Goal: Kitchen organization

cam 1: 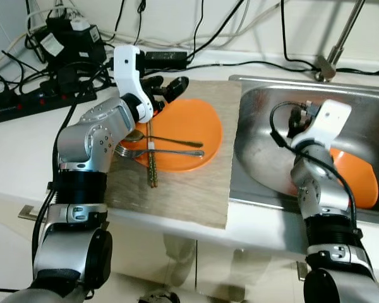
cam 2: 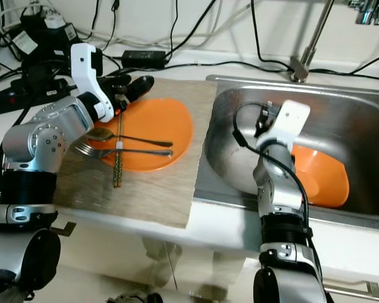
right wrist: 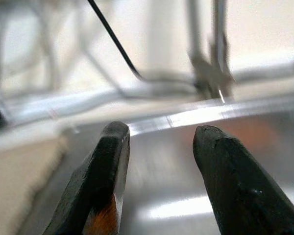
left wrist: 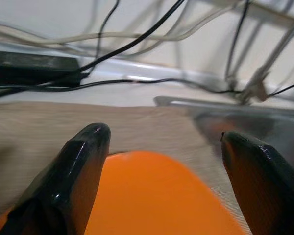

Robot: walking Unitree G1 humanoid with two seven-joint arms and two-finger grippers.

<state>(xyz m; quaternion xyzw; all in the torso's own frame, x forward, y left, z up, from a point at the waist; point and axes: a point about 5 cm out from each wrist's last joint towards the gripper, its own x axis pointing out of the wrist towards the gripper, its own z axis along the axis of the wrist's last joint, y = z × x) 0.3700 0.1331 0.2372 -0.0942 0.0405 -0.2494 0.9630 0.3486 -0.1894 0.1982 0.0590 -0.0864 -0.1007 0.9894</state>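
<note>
Orange plate (cam 1: 188,136): lies on the brown cloth mat beside the sink, holding a spoon (cam 1: 167,140), a fork (cam 1: 158,152) and chopsticks (cam 1: 151,161) laid across them.
Sink (cam 1: 265,107): holds an orange bowl (cam 1: 357,180), partly behind my right arm.
My left gripper (cam 1: 167,88): fingers spread, empty, over the plate's far rim.
My right gripper (right wrist: 159,171): fingers apart, empty, above the sink basin.

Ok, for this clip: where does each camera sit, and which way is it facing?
Left eye view: on the head, looking down at the counter; both arms show, left tool over the orange plate.
Right eye view: its stereo twin; right tool in the sink.
Left wrist view: along its open fingers, over the plate toward the sink.
Right wrist view: along its open fingers, across the sink basin.
Both wrist views share the sink.
</note>
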